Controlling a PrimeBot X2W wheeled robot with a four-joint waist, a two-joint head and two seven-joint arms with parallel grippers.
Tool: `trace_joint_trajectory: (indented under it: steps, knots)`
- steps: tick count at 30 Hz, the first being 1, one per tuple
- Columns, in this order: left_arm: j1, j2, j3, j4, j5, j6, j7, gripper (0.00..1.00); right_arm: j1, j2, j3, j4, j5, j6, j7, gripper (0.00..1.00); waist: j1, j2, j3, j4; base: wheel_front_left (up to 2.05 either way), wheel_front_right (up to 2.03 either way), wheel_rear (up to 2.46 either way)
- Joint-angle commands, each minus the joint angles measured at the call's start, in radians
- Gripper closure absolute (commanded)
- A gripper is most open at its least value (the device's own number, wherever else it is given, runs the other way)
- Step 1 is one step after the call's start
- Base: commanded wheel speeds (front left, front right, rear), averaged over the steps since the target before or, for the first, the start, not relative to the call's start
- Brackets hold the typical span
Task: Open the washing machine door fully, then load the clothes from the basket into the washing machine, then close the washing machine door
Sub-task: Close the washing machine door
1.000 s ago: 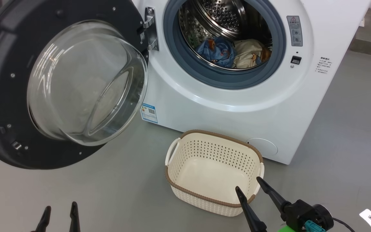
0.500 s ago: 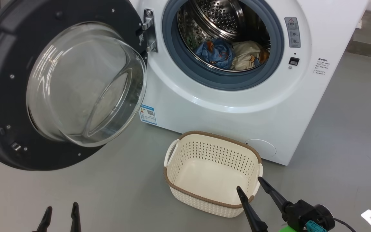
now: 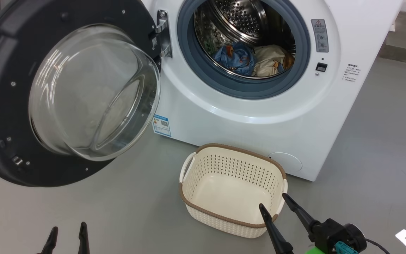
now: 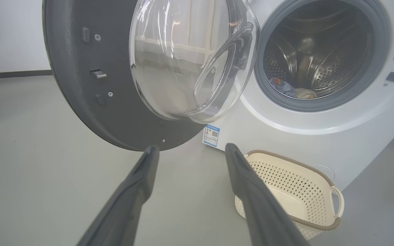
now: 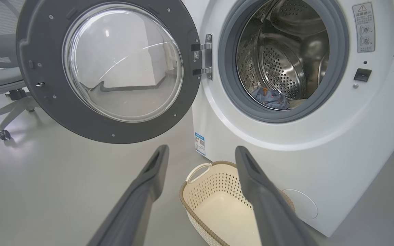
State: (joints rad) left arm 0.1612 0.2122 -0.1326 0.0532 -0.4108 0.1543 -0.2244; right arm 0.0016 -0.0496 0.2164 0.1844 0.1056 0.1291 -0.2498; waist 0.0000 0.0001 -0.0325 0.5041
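Left gripper point(image 3: 68, 227): fingers apart, holding nothing, high over the floor point(image 3: 118, 211). Door point(image 3: 93, 91): swung wide, left of the washer point(image 3: 245, 120). Clothes point(image 3: 256, 58): both in the drum point(image 3: 241, 17). Basket point(image 3: 224, 219): on the floor just before the washer. Right gripper point(image 3: 272, 200): fingers apart, holding nothing, over the basket's near right rim.
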Motion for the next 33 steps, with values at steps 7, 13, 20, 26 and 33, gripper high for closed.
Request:
trace_joint_trajectory:
  steps: [7,13,20,26,33]
  knots:
    - [-0.037,0.025,0.029,-0.019,-0.012,0.008,-0.007,0.0,-0.017,-0.001,0.024,-0.023,-0.009,0.002,-0.012,0.0,0.0,-0.0001,0.001,0.001,0.0,0.0,0.0]
    - [-0.038,0.029,0.024,-0.018,-0.013,0.009,-0.006,0.0,-0.015,-0.001,0.023,-0.023,-0.009,0.002,-0.012,0.0,0.0,-0.0001,0.001,0.001,0.0,0.0,0.0]
    - [-0.041,0.031,0.017,-0.022,-0.02,0.001,-0.006,1.0,-0.009,-0.001,0.019,-0.029,-0.015,0.002,-0.012,0.0,0.0,-0.0001,0.009,0.001,0.0,0.0,0.0]
    - [-0.072,0.011,0.071,-0.053,-0.079,-0.009,-0.021,1.0,-0.001,-0.006,0.003,-0.044,-0.036,0.002,-0.012,0.0,0.0,-0.0001,0.053,0.007,0.0,0.0,0.0]
    - [-0.118,0.049,0.202,-0.104,-0.11,-0.013,-0.034,1.0,0.003,-0.03,-0.007,-0.084,-0.06,0.002,0.014,0.0,0.0,-0.0001,0.126,-0.004,0.0,0.0,0.0]
